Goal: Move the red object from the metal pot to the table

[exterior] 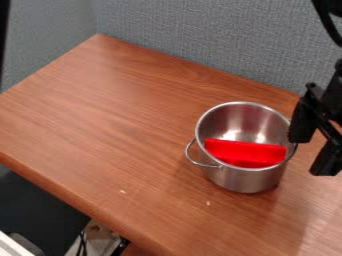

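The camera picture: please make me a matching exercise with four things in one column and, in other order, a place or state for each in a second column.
Things:
1. red object
2. metal pot
3. gripper
4. table

Places or states:
A. at the right edge, jaws open, holding nothing
B. standing on the wood
C. lying inside the pot
D. reddish-brown wood, carrying the pot

Pairs: 1-C, 2-B, 3-A, 4-D

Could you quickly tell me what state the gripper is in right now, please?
Gripper: open and holding nothing, at the right side of the metal pot; the red object lies inside the pot.
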Controlling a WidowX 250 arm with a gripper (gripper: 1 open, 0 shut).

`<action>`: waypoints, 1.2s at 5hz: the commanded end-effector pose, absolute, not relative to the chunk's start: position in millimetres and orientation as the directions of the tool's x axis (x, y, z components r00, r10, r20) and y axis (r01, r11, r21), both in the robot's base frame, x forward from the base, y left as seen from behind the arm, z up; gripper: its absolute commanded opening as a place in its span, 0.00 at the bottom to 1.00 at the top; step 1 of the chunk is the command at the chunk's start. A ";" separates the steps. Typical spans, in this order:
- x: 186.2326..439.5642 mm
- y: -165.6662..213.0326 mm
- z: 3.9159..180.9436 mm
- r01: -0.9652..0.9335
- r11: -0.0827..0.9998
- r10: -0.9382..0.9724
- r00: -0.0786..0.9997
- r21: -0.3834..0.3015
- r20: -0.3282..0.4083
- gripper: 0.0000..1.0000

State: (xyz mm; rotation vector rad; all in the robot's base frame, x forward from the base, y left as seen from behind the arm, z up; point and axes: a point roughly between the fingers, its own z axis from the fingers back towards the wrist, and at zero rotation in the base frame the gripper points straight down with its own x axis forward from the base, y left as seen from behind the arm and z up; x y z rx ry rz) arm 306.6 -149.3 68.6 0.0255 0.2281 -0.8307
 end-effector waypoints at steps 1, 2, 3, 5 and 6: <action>317.3 -152.7 72.2 0.698 0.714 -0.698 0.700 -0.061 -0.153 1.00; 325.0 -157.6 62.0 0.660 0.747 -0.664 0.736 -0.075 -0.132 1.00; 326.3 -157.0 45.8 0.628 0.775 -0.629 0.755 -0.070 -0.185 1.00; 326.5 -139.5 83.2 0.552 0.834 -0.548 0.829 0.008 -0.109 1.00; 324.3 -122.9 113.7 0.491 0.869 -0.490 0.871 0.063 -0.031 1.00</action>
